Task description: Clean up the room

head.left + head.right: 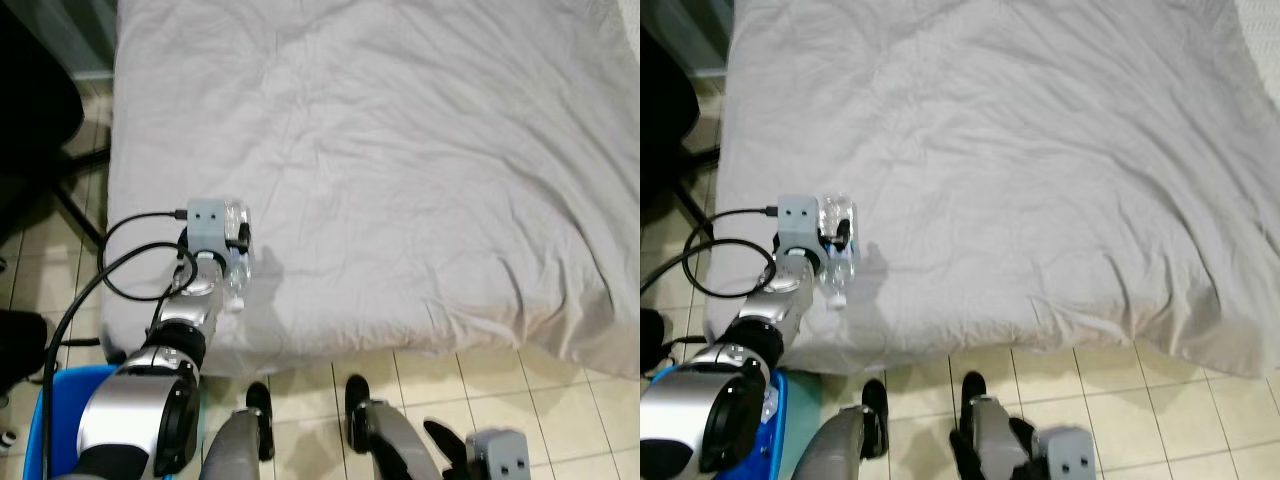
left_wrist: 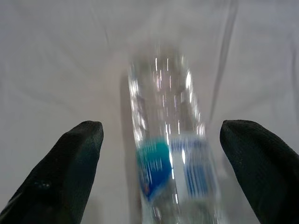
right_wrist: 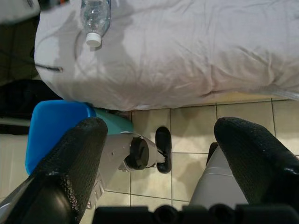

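Observation:
A clear plastic water bottle [image 1: 237, 265] with a blue and teal label [image 2: 170, 161] lies on the white bed [image 1: 400, 170] near its front left corner, white cap [image 3: 93, 39] toward the bed's edge. My left gripper [image 2: 161, 130] hovers over it, open. Its two black fingers [image 2: 74, 163] stand wide on either side of the bottle, with gaps between them and it. The bottle looks blurred in the left wrist view. My right gripper [image 3: 159, 126] hangs low by my right leg above the floor tiles, open and holding nothing.
A blue bin [image 1: 55, 400] stands on the floor at my left, beside the bed's corner. A black chair [image 1: 35, 120] with its legs is at the far left. Beige floor tiles [image 1: 500, 380] run along the bed's front edge. My feet [image 1: 355, 395] stand close to the bed.

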